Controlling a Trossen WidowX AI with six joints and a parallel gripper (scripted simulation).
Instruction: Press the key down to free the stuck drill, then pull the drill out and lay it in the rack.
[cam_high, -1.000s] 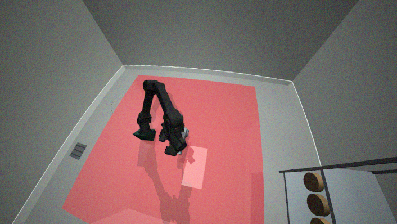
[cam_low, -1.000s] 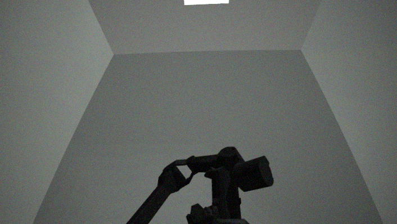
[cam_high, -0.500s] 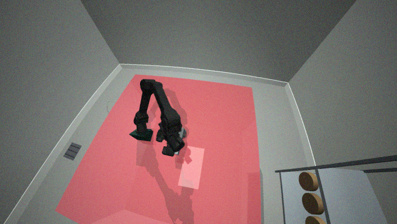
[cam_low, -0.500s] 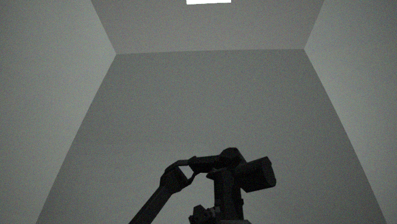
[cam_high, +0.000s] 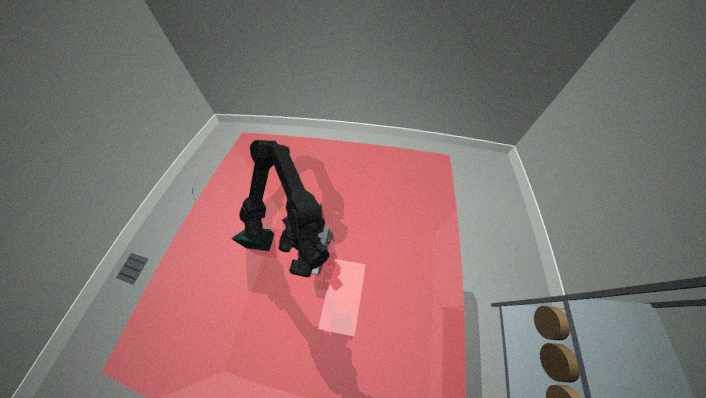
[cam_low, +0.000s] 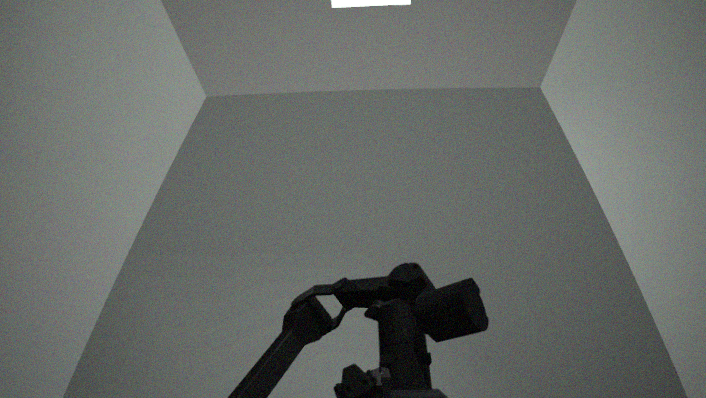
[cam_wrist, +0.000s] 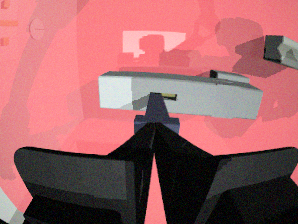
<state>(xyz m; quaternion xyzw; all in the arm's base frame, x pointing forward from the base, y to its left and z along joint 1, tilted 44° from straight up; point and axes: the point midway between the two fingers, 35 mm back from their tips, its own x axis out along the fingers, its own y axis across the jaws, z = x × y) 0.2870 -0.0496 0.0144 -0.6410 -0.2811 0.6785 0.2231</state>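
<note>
In the wrist view the pincer (cam_wrist: 154, 137) is pointing down with its two dark fingers pressed together at the tips, gripping nothing. Its closed tip is sitting on or just above a small blue key (cam_wrist: 157, 124); whether they are touching cannot be told. The key is lying against the near face of a grey block (cam_wrist: 180, 95), straight ahead of the pincer, and a short yellowish piece (cam_wrist: 170, 96) is showing in that face, just right of the tip. The drill cannot be made out as such. A small pale grey piece is lying on the block's far top edge. Beyond the block a pale rectangle (cam_wrist: 149, 43) is lying on the red mat (cam_wrist: 87, 43), and a grey object (cam_wrist: 282, 50) is sitting off to the far right.

From above, the black arm (cam_high: 292, 192) is folding over its base (cam_high: 254, 240), the pincer (cam_high: 311, 265) hanging just short of the pale rectangle (cam_high: 344, 297). Well beyond, at the room's edge, a rack (cam_high: 575, 335) is holding brown discs (cam_high: 551, 322).
</note>
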